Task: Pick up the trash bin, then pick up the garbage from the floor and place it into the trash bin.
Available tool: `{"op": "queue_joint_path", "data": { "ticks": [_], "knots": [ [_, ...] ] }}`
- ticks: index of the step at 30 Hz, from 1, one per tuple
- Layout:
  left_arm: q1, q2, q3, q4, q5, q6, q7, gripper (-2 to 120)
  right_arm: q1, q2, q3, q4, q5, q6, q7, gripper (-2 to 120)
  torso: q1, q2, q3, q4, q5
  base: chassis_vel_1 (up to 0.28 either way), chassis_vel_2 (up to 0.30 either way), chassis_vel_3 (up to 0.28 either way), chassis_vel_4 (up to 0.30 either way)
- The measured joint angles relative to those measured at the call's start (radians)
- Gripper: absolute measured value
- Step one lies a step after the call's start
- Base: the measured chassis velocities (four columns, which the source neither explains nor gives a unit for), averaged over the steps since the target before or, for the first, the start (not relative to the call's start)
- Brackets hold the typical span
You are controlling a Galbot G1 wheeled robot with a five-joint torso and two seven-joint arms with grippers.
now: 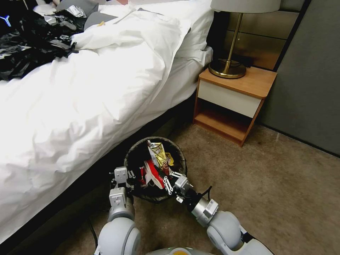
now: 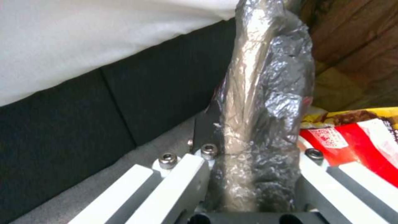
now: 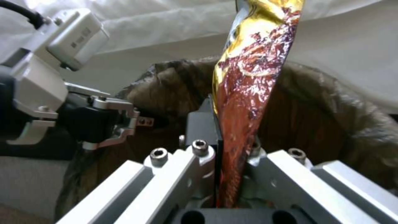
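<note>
The trash bin (image 1: 176, 150), lined with a dark crinkly bag, is off the carpet beside the bed. My left gripper (image 1: 124, 177) is shut on its near-left rim, and the bag-covered rim (image 2: 265, 102) stands pinched between the fingers. Inside lies garbage, including a red-and-white wrapper (image 1: 153, 174) (image 2: 352, 143). My right gripper (image 1: 167, 179) (image 3: 230, 149) is over the bin's near-right rim, shut on a shiny yellow-and-brown wrapper (image 1: 161, 156) (image 3: 248, 87) that sticks up over the bin's opening (image 3: 331, 87).
The bed with its white duvet (image 1: 88, 92) and dark base (image 2: 83, 102) runs along the left. A wooden nightstand (image 1: 233, 99) with a brass lamp (image 1: 228, 67) stands beyond the bin. Open carpet (image 1: 276, 184) lies to the right. Black plastic (image 1: 28, 46) lies on the bed.
</note>
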Motion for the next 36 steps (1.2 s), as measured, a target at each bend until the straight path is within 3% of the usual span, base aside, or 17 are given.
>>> {"op": "queue_joint_path", "data": {
  "ticks": [9,12,36],
  "knots": [
    [0.008,-0.005,0.005,-0.001,0.008,-0.005,0.002,0,0.041,0.029,-0.036,-0.062,-0.020,-0.022,0.043,0,0.000,0.000,0.000,0.0001,0.0001,0.000,0.000,0.000,0.000],
    [0.007,-0.006,0.005,-0.002,0.008,-0.005,0.002,0,0.042,0.031,-0.043,-0.067,-0.029,-0.028,0.055,6,0.000,0.000,0.000,0.0000,0.0000,0.000,0.000,0.000,0.000],
    [0.005,-0.005,0.008,-0.004,0.008,-0.004,0.004,0,0.025,0.022,-0.045,-0.062,-0.048,-0.029,0.057,94,0.000,0.000,0.000,0.0000,0.0001,0.000,0.000,0.000,0.000]
  ]
}}
